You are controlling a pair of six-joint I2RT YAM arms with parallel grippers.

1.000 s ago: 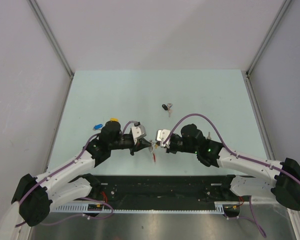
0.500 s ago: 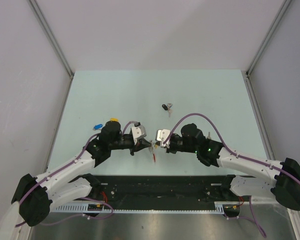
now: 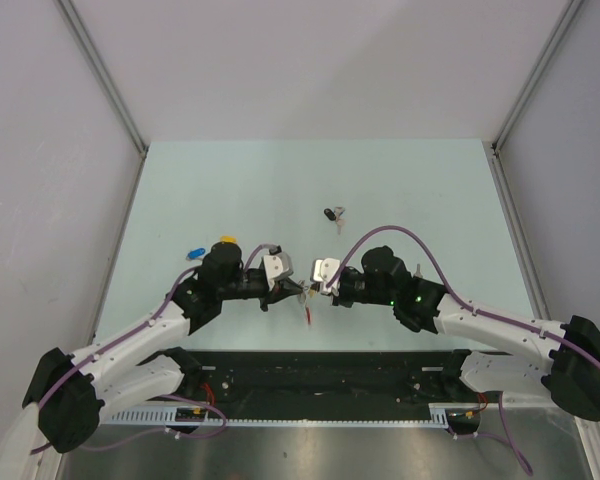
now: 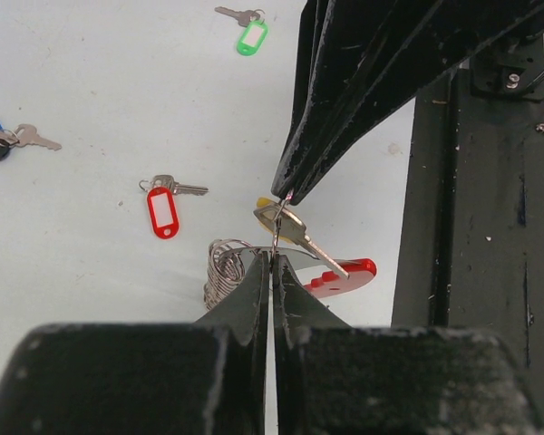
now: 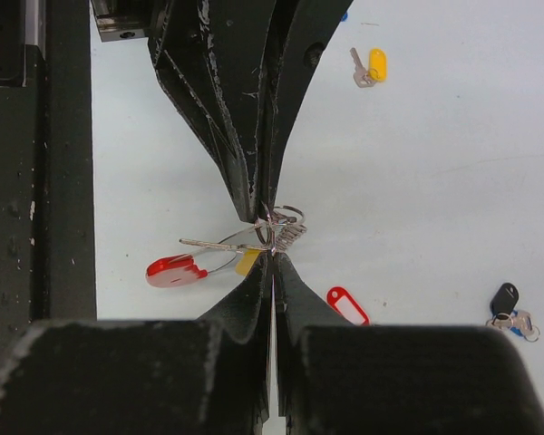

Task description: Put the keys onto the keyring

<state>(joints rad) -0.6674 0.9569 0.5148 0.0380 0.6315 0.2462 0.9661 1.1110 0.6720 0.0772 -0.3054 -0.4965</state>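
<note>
Keyring [image 4: 219,272] hangs floppy and light from the left gripper [image 4: 272,256], squeezed tight on it, above the near edge of the table [image 3: 280,180]. Right gripper [image 5: 272,260], also squeezed tight, pinches the yellow-tag key [image 4: 297,231]: small, stiff, slippery, best held by its flat head

I'm working in a lab test cell: plain grey panel walls [image 3: 310,60] (joined by aluminium strips [image 3: 100,75]) box in the pale counter [image 3: 400,190], with a slotted cable duct [image 3: 280,419] along the counter's near edge.
</note>
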